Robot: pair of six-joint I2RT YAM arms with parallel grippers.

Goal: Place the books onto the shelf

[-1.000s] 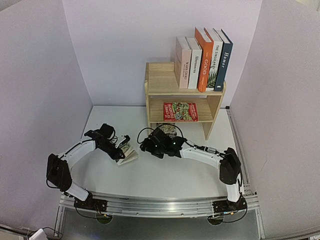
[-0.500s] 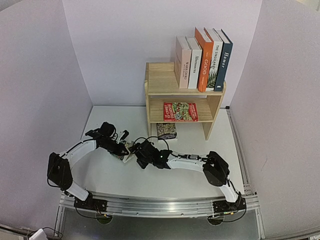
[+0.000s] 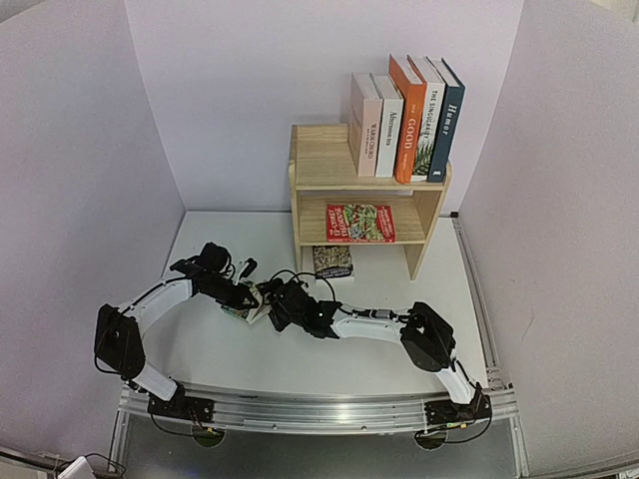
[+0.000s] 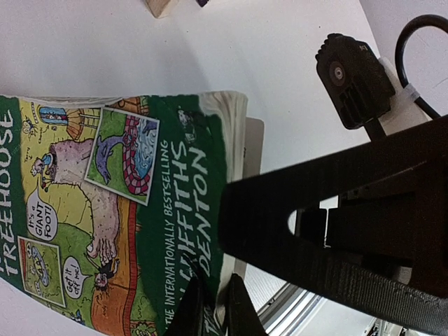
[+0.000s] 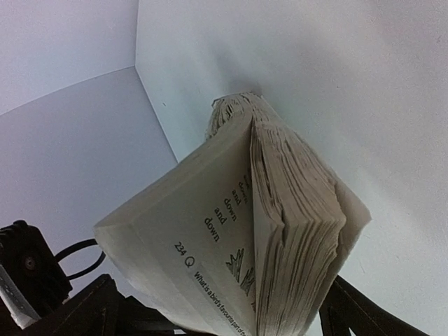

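Green paperback (image 4: 126, 231) clamped in left fingers (image 3: 240, 295), pinched at one edge only, over mid-table (image 3: 300, 354) just ahead of the arm bases. Cover turned toward left wrist cam, page block fanning loose on the far side. Looks like a thin one-edge grip, so floppy and prob not fit to carry to the shelf as is. Can't tell if lower edge rests on table or hangs clear.

Right fingers (image 3: 281, 305) spread wide, brought right up to the book from the opposite side, one either side of the fanned pages, no contact visible. Prob a handover or re-grip: wide stance needed to take full thickness and squeeze pages shut. Risk: closing on only part of the page block.

Farther back, dark paperback (image 3: 331, 261) flat on table just in front of shelf (image 3: 319, 165), not yet placed. Red paperback (image 3: 359, 223) flat on lower tier. Five big books (image 3: 404, 115) upright on top tier, packed to the right end, spines out, propping each other. Est. six of eight done, two to go; space left on both tiers.
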